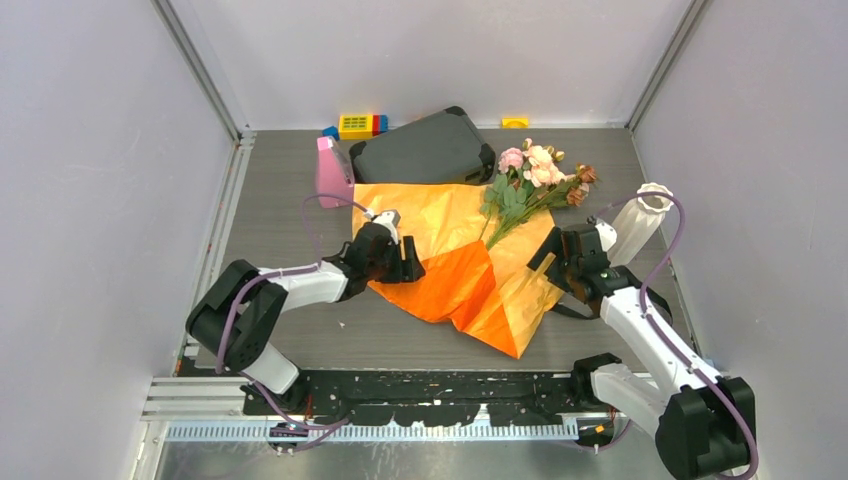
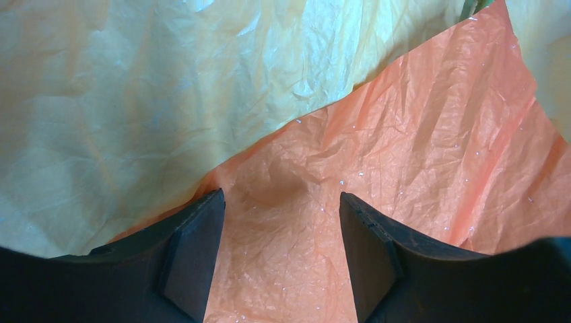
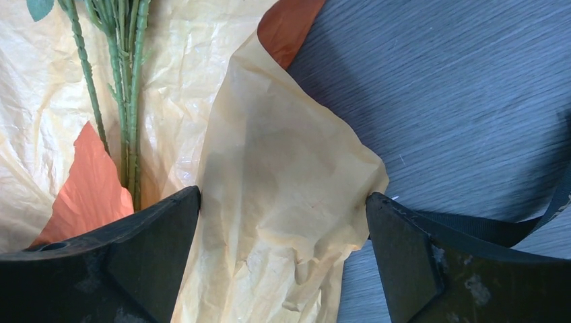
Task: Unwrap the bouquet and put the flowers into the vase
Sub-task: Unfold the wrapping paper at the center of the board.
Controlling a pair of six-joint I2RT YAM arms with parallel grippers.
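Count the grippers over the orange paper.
2. The left gripper is above the darker fold of the paper; the right gripper at its right edge, near the stems. None hidden.

The left arm (image 1: 300, 285) and right arm (image 1: 650, 335) share white links, black joints, purple cables and black wedge-shaped jaws.

Bright even light, soft shadows, sharp

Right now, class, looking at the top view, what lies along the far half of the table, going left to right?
pink wedge → dark case → flowers → white vase
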